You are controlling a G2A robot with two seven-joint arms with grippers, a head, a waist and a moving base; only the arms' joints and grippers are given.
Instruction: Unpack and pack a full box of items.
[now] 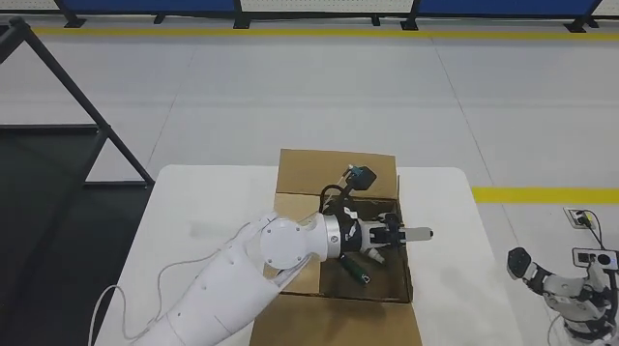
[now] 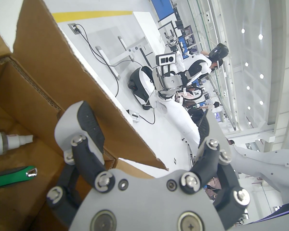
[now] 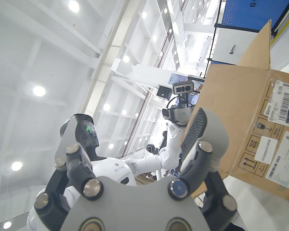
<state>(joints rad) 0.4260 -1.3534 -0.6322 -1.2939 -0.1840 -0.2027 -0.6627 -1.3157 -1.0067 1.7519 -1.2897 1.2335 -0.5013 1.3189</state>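
An open cardboard box (image 1: 334, 167) stands on the white table (image 1: 193, 211). On its floor lie a green-handled tool (image 1: 358, 269) and a white spray bottle (image 2: 9, 140); the green-handled tool (image 2: 12, 173) lies close beside the bottle. My left gripper (image 1: 411, 237) hangs open over the box's right wall with nothing between its fingers (image 2: 89, 123). The box's side flap (image 2: 62, 56) stands upright in front of it. My right gripper (image 3: 142, 131) is open and empty, pointing up, well away to the right of the box (image 3: 255, 126).
Another white robot (image 1: 566, 293) stands on the floor to the right of the table. A black metal frame (image 1: 58, 104) rises at the far left. The box's front flap (image 1: 329, 322) lies folded out toward the table's near edge.
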